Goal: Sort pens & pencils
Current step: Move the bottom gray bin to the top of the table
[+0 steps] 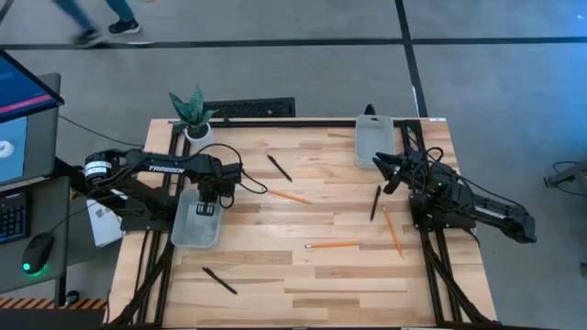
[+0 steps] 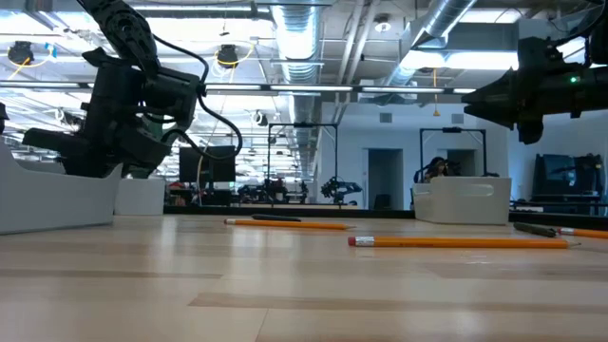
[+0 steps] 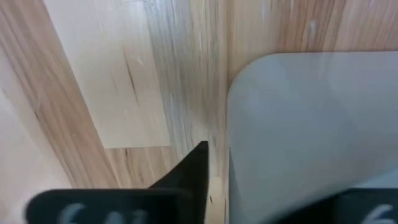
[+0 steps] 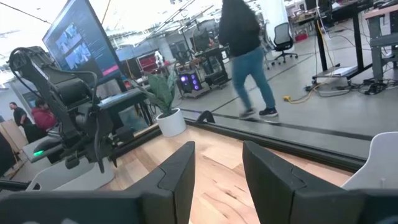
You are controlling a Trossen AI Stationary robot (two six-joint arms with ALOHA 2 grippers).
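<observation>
Hovering over the grey bin at centre-left, the left gripper shows no visible load; its jaw gap cannot be told. Pens and pencils lie scattered mid-table, untouched. At right, the right gripper waits part-open, empty, near the second bin. Risk: pencils may roll when nudged during grasping.

The table is seen as pale wood planks, smooth with a soft sheen. Both bins look like matt grey plastic. The pencils are painted orange wood, the pens matt black plastic.
</observation>
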